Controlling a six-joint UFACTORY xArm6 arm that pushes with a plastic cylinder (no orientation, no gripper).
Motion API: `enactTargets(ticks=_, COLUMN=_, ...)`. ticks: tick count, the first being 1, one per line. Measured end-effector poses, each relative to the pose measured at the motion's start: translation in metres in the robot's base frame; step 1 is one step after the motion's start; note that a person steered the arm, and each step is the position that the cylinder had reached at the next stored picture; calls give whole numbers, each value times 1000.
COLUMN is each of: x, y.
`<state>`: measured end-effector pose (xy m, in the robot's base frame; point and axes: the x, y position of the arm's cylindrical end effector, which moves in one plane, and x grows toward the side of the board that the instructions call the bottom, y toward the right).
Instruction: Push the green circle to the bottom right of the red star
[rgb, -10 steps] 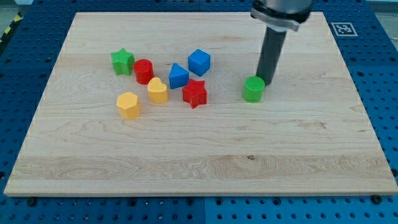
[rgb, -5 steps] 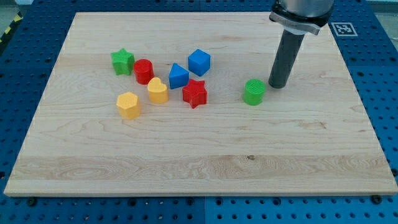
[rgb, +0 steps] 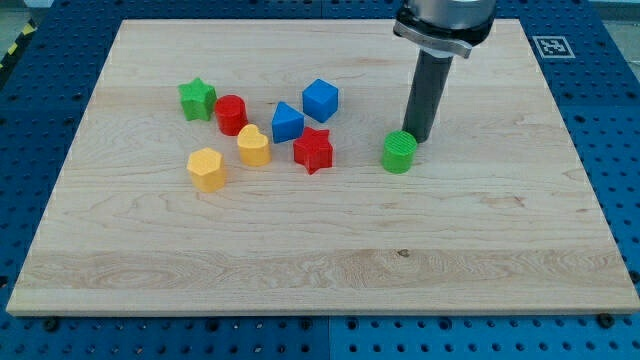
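You've got my tip (rgb: 417, 139) down on the wooden board (rgb: 300, 260), right at the upper-right edge of the green circle (rgb: 399, 153); looks touching or just about, can't tell which. No fingers on this rig, so nothing to call apart or together: it's a plain dark rod, w/ its wider collar at the view's top. From my tip, the green circle sits just below and to the left. The red star (rgb: 313, 150) is further left of my tip, well apart from it, w/ bare board between star and circle; the circle is to the star's right at abt the same height, only a touch lower. Past the star, still left of my tip: blue triangle-ish block (rgb: 287, 123) touching or nearly touching the star's upper left, blue cube (rgb: 321, 100) up and left of my tip, yellow heart (rgb: 253, 146) beside the star's left, red cylinder (rgb: 231, 114) further on, green star (rgb: 197, 99) furthest up-left, yellow hexagon (rgb: 206, 169) furthest down-left. Up and right of my tip, at the board's top-right corner, there's a black-and-white fiducial marker tag (rgb: 551, 46); no readable text or brand on it or anywhere else. Board lies on a blue perforated table (rgb: 615, 110).
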<state>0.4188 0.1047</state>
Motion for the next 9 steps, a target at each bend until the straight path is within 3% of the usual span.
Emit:
enactTargets(ticks=2, x=10, y=-8)
enactTargets(ticks=6, x=74, y=-8)
enactTargets(ticks=8, x=97, y=51)
enactTargets(ticks=9, x=118, y=30)
